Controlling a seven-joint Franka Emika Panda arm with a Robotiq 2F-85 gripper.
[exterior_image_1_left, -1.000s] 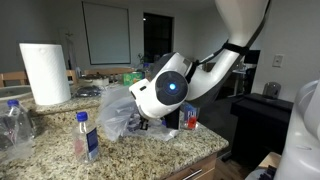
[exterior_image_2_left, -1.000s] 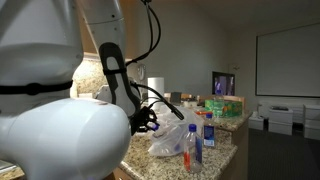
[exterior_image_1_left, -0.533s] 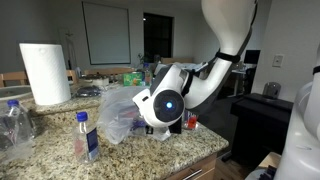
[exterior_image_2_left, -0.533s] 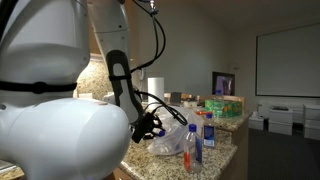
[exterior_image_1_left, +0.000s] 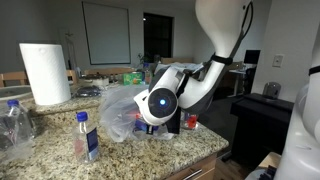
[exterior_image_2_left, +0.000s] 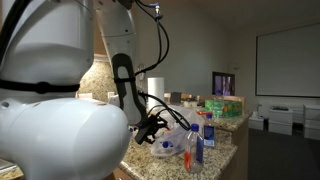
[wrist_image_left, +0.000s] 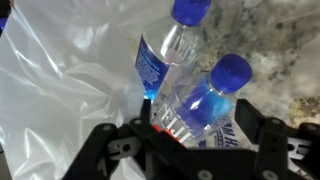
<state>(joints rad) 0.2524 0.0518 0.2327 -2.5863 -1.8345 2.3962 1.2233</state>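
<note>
Wrist view shows the hand (wrist_image_left: 185, 133) now spread wide after dropping lower. A blue-capped bottle (wrist_image_left: 205, 105) lies loose between its fingers on the plastic bag (wrist_image_left: 60, 100), seemingly just let go beside a second bottle (wrist_image_left: 163, 50). Speckled granite worktop (exterior_image_1_left: 130, 155), paper towel roll (exterior_image_1_left: 45, 72), dim kitchen.

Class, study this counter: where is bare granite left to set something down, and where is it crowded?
Free: the granite counter between the paper towel roll and the upright bottle, and the front strip before the plastic bag. Crowded: around the gripper, where two blue-capped bottles lie against the bag.
</note>
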